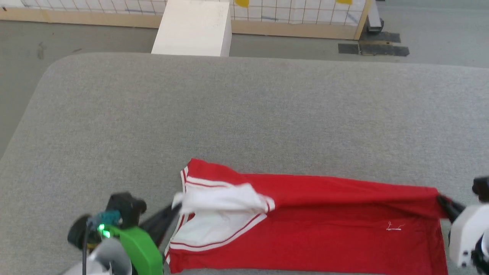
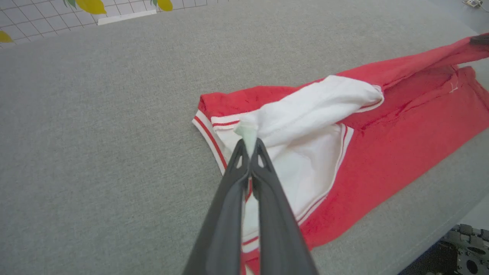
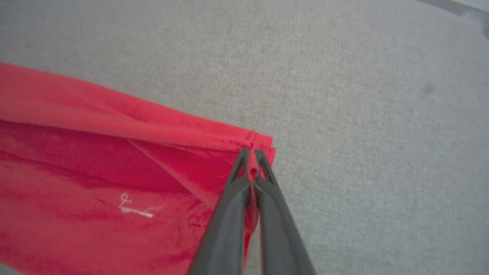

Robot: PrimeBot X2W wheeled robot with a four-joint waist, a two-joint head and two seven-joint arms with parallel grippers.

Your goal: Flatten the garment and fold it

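Both pincers are pressed together on cloth: the left gripper point(image 2: 250, 147), two long dark matte fingers tapering to slim tips, pinches a small peak of white sleeve point(image 2: 313, 107) fabric, and the right gripper point(image 3: 252, 152), of the same shape, pinches a red hem corner at the opposite end, with a sliver of red showing between its fingers. Between them the garment point(image 1: 324, 236), a soft red knit shirt, lies drawn out lengthwise on a broad grey surface point(image 1: 244, 114) with a fine woven texture and rounded corners. In the head view the shirt sits along the near edge of that surface, from lower centre to the right side. Its far long edge is rolled into a low rounded ridge running towards the right gripper, and shallow creases cross the red body. The white sleeve is bunched and folded over the red, and beside it a flatter white panel is bordered by narrow red-and-white striped trim point(image 2: 208, 131). A short loose white thread point(image 3: 133, 208) lies on the red cloth near the right gripper. Beyond the grey surface stand a plain white rectangular block point(image 1: 193, 26) and a white grid-patterned panel point(image 1: 305, 11) in a pale wooden frame
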